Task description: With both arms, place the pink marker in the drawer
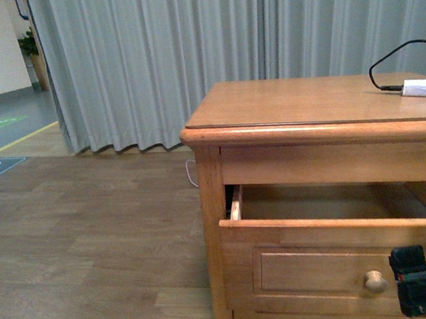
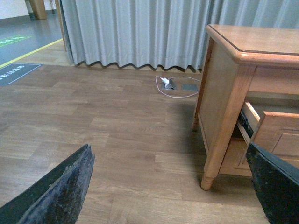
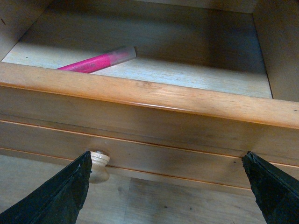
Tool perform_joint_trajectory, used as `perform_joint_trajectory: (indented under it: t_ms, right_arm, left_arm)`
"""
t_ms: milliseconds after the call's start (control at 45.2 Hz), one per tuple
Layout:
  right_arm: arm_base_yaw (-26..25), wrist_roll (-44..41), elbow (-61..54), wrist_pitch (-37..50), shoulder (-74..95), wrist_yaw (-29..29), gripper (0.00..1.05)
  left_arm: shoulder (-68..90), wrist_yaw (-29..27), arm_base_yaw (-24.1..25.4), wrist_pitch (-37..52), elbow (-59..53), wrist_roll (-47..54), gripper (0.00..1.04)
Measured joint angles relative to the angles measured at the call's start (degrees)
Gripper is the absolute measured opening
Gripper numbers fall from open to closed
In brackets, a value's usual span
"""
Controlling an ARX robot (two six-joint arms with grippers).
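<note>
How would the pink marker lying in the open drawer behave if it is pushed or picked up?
The pink marker looks round and smooth, lying flat on the drawer floor, so it would probably roll when nudged. It seems a rigid plastic tube, so likely stiff and light. Its glossy body may slip in a loose grip.

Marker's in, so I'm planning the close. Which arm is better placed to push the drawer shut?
Right. The right claw hangs open directly facing the drawer front, near its knob, with the pink marker lying inside. The left claw, also open, sits off the cabinet side, over the floor.
</note>
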Motion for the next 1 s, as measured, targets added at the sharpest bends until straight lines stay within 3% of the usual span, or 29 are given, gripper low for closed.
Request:
perform_joint_trajectory:
  t_ms: [575,995]
  right_arm:
    - [2.03,8.11,22.38,1.60,16.50,8.24,0.96]
    - [2.14,9.05,24.11,1.84,18.45,8.28,0.96]
  left_arm:
    - [0.00,0.00,0.00,0.00,0.00,0.00,0.99]
    - [0.00,0.00,0.00,0.00,0.00,-0.02,0.99]
